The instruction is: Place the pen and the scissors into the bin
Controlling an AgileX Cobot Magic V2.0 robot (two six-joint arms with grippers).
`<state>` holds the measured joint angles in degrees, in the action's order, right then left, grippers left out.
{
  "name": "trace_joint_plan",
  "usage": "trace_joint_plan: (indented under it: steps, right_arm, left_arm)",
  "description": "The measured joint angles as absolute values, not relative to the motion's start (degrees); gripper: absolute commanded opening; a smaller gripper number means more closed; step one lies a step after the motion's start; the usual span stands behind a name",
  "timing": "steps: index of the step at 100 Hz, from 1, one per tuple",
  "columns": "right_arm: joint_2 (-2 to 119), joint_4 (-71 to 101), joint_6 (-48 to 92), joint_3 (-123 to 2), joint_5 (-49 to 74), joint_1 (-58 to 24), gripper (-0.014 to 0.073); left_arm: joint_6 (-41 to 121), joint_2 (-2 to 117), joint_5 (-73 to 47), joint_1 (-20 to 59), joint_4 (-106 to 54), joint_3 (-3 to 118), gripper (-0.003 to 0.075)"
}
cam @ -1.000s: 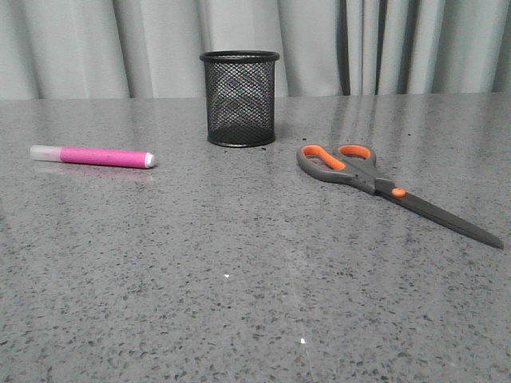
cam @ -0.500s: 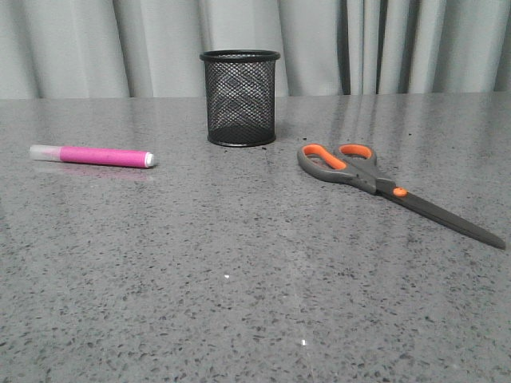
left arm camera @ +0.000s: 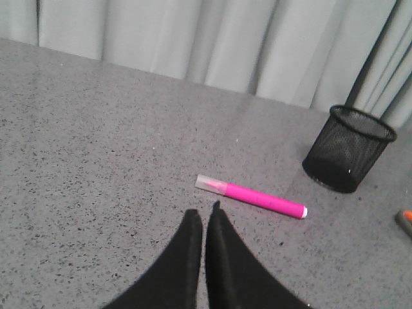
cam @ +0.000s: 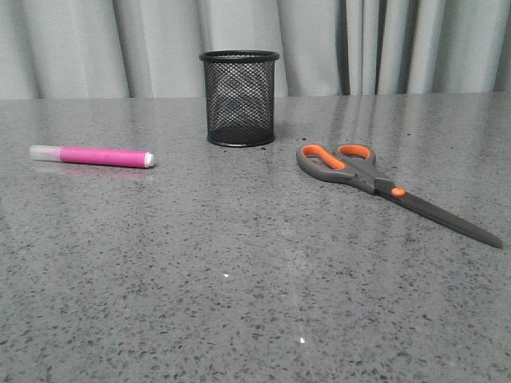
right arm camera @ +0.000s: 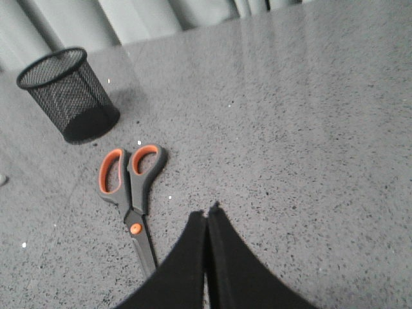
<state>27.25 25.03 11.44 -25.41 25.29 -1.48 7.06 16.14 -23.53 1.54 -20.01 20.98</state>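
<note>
Magenta-pink and capped in translucent white, the pen (cam: 93,156) lay flat on the left of the grey speckled counter (cam: 239,279), its small white end pointing right toward the bin (cam: 239,98). That black wire-mesh bin stood upright at the far middle of the counter, apart from both other items. To its right and nearer, the scissors (cam: 375,185) lay flat and closed, orange-lined handles toward the bin, dark blades running right and nearer. Pale grey curtains (cam: 399,48) hung behind the counter. The left hand (left arm camera: 205,215) hovered near the pen with its dark fingers pressed together, gripping nothing. The right hand (right arm camera: 206,214) hovered beside the scissors' blades, fingers likewise together and empty.
</note>
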Motion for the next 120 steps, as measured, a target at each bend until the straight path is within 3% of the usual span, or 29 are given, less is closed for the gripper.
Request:
trace_joint_plan:
  steps: [15,22,29,41,53,60,98,120]
  right_arm:
    - [36.44,24.70,14.32,-32.12,29.14,-1.48,-0.0029]
    - [39.14,24.70,15.39,-33.90,30.19,-1.48,0.0042]
    - [40.93,24.70,16.00,-34.93,30.53,-1.48,0.0168]
    - [42.78,24.48,16.23,-35.95,30.67,-1.48,0.0409]
    - [43.29,24.48,16.26,-36.44,30.89,-1.48,0.0442]
    - [43.29,24.48,16.26,-36.48,30.98,-1.48,0.0442]
    - [43.29,24.45,16.57,-36.48,31.80,-1.48,0.0442]
    - [43.29,24.35,17.03,-36.48,32.01,-1.48,0.0442]
  left_arm:
    - [10.84,24.47,-28.80,1.54,-19.34,27.35,-0.0018]
    - [11.29,27.60,-29.93,1.54,-19.37,29.04,-0.0016]
    - [11.51,30.06,-30.49,1.54,-20.01,30.19,0.0006]
    - [13.54,33.21,-30.87,1.54,-22.23,31.42,0.0142]
    - [18.45,35.92,-30.87,1.54,-26.85,32.59,0.0371]
    - [22.22,37.67,-30.87,1.54,-30.24,33.43,0.0446]
    - [51.14,55.82,-39.27,1.54,-42.34,46.31,0.0358]
    - [73.63,70.45,-48.58,1.54,-42.70,56.71,0.0356]
